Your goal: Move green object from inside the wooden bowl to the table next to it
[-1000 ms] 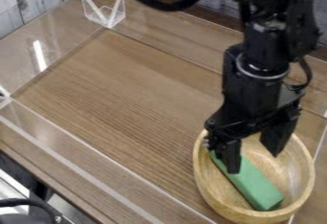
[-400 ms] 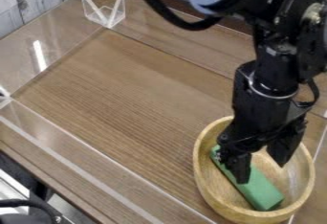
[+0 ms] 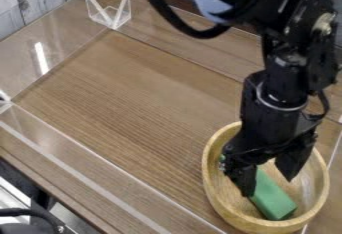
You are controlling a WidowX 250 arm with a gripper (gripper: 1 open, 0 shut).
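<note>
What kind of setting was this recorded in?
Probably a robotics lab or test bench: a black robot arm over a wood-grain table, with low clear walls and a black cable at the corner.

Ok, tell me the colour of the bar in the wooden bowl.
Plain mint-green; the bar shows best in the camera view, partly covered.

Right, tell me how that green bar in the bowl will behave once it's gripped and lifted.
The green bar looks solid and straight-edged, so it should stay stiff. Its matte surface probably won't slip much. Being flat-sided, it seems unlikely to roll, though it might slide along the curved bowl if nudged.
</note>
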